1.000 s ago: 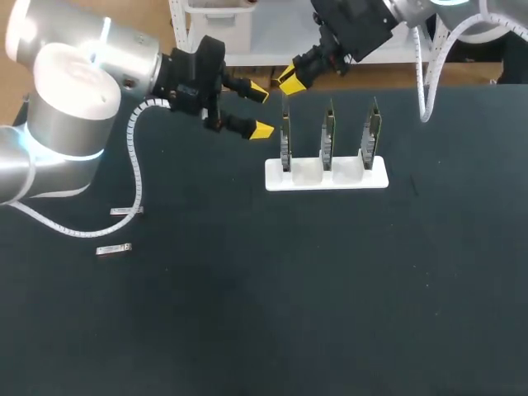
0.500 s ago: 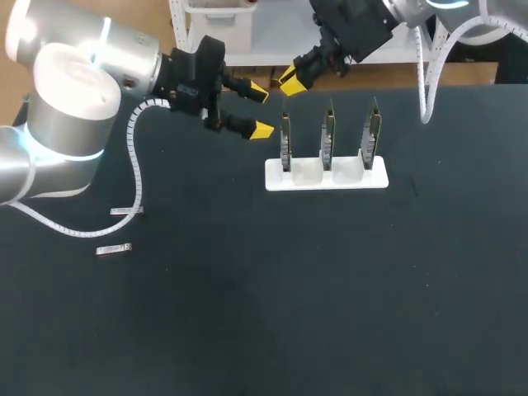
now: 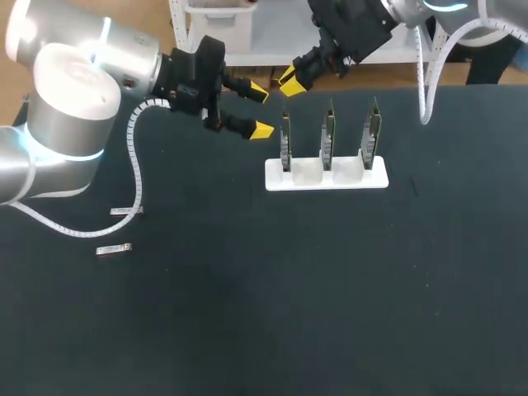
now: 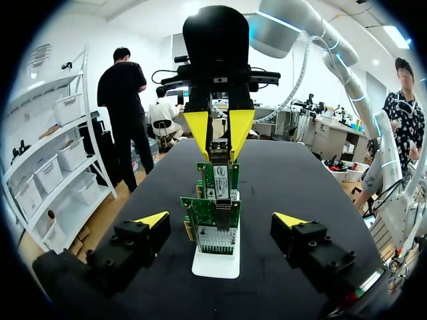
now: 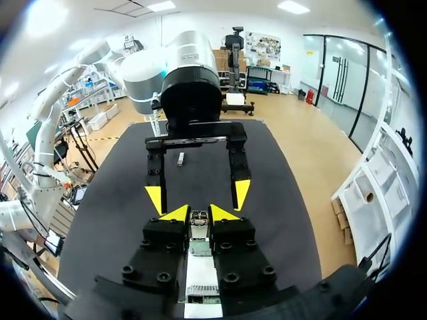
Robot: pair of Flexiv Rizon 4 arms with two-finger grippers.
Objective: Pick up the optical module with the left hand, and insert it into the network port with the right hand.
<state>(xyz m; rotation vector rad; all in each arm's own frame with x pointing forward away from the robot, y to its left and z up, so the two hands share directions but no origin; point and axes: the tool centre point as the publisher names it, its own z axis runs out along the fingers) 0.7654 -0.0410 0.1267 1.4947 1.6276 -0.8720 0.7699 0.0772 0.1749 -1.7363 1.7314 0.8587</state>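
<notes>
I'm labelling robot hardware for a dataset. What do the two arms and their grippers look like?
The left arm and right arm are silver-grey with rounded joints; the left shows a glowing light-blue ring. A white ribbed cable runs along each. The left gripper and right gripper are black, with two yellow-tipped fingers each.

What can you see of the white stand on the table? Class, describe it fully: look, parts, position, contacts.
The white stand is a flat, rectangular block, seemingly plastic, lying level on the dark table in its far half. Three green circuit boards stand upright in it on edge, in a row, evenly spaced and parallel. Only the table and the boards visibly touch it.
</notes>
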